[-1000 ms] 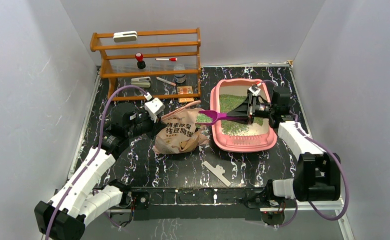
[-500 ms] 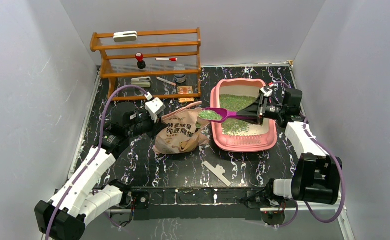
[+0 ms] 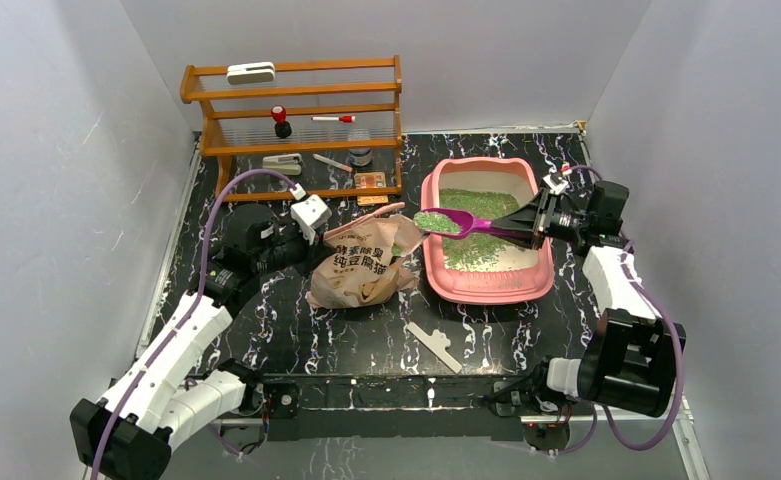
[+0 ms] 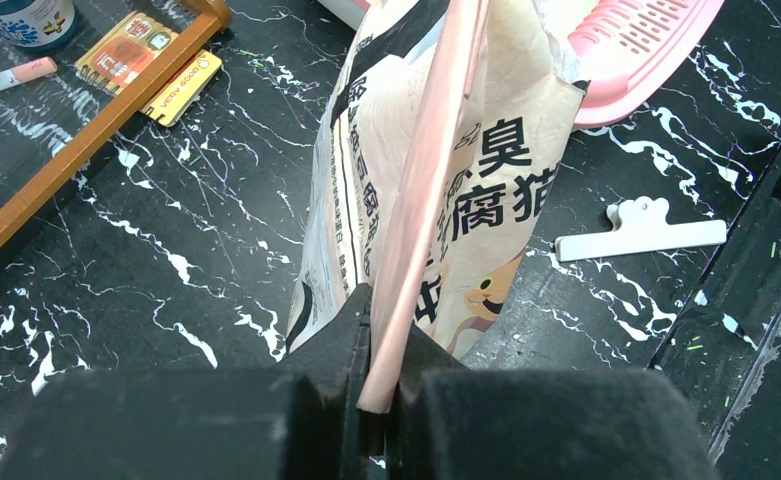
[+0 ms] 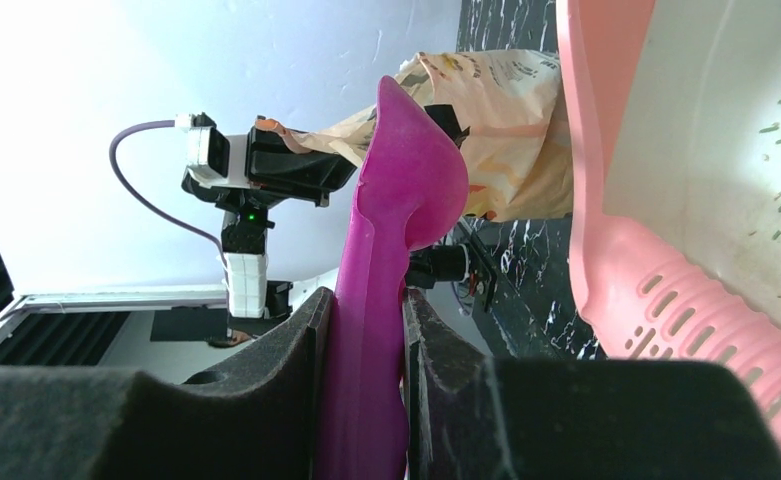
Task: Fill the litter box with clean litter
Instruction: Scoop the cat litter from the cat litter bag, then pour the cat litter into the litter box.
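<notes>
The pink litter box (image 3: pixel 436 280) sits at the right of the table, with green clean litter (image 3: pixel 476 205) spread over part of its cream floor. My right gripper (image 3: pixel 536 226) is shut on the handle of a purple scoop (image 3: pixel 466 224) whose bowl (image 3: pixel 436 222) carries green litter above the box's left rim. In the right wrist view the scoop (image 5: pixel 391 250) stands between the pads, next to the box wall (image 5: pixel 606 120). My left gripper (image 3: pixel 311 228) is shut on the pink top strip (image 4: pixel 431 180) of the beige cat-printed bag (image 3: pixel 361 265), holding it upright and open.
A wooden shelf rack (image 3: pixel 296 120) with small items stands at the back left. A white clip (image 3: pixel 434 345) lies on the black marbled table near the front. Cards (image 4: pixel 171 75) lie by the rack's foot. Grey walls close in both sides.
My right gripper has drawn back to the right and carried the loaded scoop from the bag's mouth to over the litter box's left rim. The left arm and the bag have stayed still.
</notes>
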Available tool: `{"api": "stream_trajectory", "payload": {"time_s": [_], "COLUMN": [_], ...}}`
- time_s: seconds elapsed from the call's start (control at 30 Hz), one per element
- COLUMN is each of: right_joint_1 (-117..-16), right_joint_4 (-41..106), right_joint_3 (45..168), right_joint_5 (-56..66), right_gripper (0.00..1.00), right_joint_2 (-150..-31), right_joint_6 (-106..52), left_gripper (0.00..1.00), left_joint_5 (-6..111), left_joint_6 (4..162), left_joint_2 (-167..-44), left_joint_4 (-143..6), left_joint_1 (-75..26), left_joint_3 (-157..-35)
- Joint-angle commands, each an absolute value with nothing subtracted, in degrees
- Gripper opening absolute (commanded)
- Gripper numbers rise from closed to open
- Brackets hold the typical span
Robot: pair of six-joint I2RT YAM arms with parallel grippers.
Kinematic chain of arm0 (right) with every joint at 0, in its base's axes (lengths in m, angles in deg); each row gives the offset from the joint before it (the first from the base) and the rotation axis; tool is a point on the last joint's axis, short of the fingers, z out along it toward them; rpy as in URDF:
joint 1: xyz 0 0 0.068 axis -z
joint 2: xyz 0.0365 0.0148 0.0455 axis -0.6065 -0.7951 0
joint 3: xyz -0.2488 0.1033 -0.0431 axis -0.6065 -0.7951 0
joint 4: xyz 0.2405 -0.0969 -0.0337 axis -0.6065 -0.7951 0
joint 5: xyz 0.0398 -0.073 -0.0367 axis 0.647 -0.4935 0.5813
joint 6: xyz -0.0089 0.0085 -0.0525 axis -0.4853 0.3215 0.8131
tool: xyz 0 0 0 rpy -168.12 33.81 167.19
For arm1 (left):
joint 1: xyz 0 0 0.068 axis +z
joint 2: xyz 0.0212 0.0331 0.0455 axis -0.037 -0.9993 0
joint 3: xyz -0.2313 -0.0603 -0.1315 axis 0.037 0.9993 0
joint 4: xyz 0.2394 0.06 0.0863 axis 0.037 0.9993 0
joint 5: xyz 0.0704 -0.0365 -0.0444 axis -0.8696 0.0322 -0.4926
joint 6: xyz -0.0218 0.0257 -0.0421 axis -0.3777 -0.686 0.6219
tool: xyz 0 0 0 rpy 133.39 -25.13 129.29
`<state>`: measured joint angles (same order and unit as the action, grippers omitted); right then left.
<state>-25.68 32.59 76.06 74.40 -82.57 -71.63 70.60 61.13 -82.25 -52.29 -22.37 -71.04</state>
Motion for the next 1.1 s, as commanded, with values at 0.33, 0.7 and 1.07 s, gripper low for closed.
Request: {"api": "stream_trajectory", "payload": {"time_s": [0.33,0.7,1.07], "right_joint_1": [-16.07,-14.40,-14.40], "right_joint_4": [47.41,51.72,45.65], "right_joint_3": [73.99,71.43,72.24], "right_joint_5": [66.27,54.66,50.47], "right_gripper": [0.00,0.00,0.00], "right_joint_2": [-77.39,-76.88,-77.61], "right_joint_6": [-83.74,-86.43,-81.24], "left_gripper": [0.00,0.00,0.00], "left_joint_5": [74.43,73.47,73.14], "left_joint_6": [60.75,60.89,60.67], "left_joint_2": [-80.65,-79.88,-79.74], "left_joint_4": [-58.66,-58.56,-58.20], "left_joint_1": [-22.50,-22.50,-22.52], "left_joint_3": [-73.77,-73.46,-73.20]}}
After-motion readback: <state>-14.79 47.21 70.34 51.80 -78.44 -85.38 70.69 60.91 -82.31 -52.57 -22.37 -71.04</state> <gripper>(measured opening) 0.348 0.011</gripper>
